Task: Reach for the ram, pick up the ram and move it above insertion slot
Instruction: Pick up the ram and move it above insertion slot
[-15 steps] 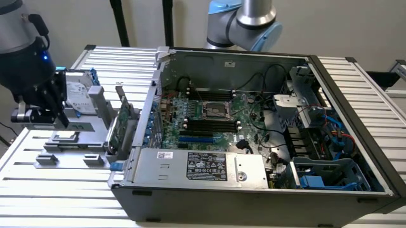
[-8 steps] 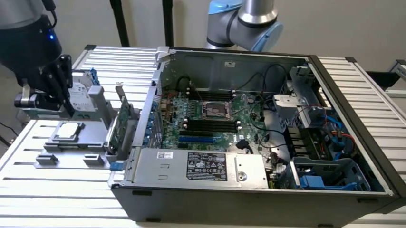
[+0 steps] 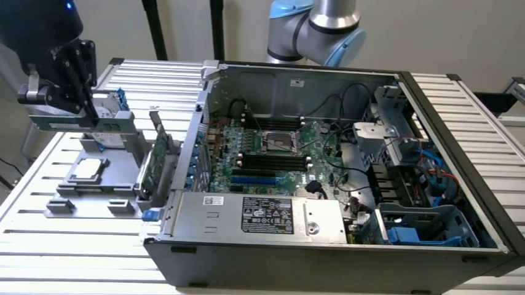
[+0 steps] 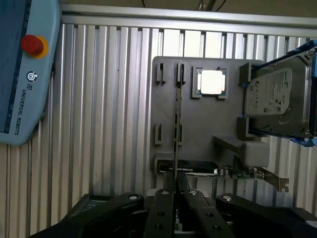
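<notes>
- Green and thin, the ram [image 3: 66, 125] hangs flat-sided in the gripper [image 3: 70, 117], its long axis level and running across the exterior view, left to right.
- In the wrist view the ram [image 4: 176, 144] is seen edge-on as a narrow line reaching straight out from between the fingers [image 4: 163, 210], which are clamped on it.
- It sits above the grey holder tray [image 3: 123, 160], at the exterior view's left, well apart from the open computer case [image 3: 328, 258].
- The insertion slot [image 3: 271, 161] lies among parallel black sockets on the motherboard, its long axis also running left to right in the exterior view.
- Beside the ram on the tray stand the hard drive [image 4: 277, 96] with blue rails and an upright green expansion card [image 3: 156, 163]; a processor [image 4: 212, 82] lies flat.
- The slatted metal table [image 3: 66, 246] is bare in front of the tray; the case's top is open.
</notes>
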{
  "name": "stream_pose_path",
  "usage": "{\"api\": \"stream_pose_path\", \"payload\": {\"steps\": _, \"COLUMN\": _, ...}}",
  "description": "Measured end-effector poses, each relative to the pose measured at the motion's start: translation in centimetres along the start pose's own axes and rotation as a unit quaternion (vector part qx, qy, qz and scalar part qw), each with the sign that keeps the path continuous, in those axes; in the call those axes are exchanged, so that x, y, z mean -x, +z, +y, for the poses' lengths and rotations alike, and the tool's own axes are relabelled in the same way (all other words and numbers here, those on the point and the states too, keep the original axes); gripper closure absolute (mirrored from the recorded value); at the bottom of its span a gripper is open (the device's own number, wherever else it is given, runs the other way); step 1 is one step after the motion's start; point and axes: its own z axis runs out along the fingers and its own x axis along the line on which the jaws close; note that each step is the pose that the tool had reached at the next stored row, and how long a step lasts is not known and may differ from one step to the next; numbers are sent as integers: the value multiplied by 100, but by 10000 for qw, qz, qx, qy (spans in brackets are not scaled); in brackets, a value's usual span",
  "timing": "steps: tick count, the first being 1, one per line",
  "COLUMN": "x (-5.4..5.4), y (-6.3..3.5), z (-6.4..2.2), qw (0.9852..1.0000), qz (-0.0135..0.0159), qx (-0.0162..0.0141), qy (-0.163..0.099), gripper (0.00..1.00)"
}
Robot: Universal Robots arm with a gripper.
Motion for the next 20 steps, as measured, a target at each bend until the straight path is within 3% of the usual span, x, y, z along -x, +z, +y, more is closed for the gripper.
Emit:
{"api": "stream_pose_path", "payload": {"steps": 4, "x": 55, "y": -92, "z": -53, "qw": 10000, "qz": 0, "qx": 0, "qy": -1, "gripper": 87}}
{"api": "stream_pose_path", "payload": {"steps": 8, "x": 75, "y": -125, "z": -176, "qw": 10000, "qz": -8, "qx": 0, "qy": 0, "gripper": 87}}
{"api": "stream_pose_path", "payload": {"steps": 17, "x": 76, "y": -147, "z": -572, "qw": 9999, "qz": -107, "qx": -4, "qy": -4, "gripper": 87}}
{"api": "stream_pose_path", "payload": {"steps": 20, "x": 76, "y": -152, "z": -701, "qw": 9999, "qz": -156, "qx": -7, "qy": -6, "gripper": 87}}
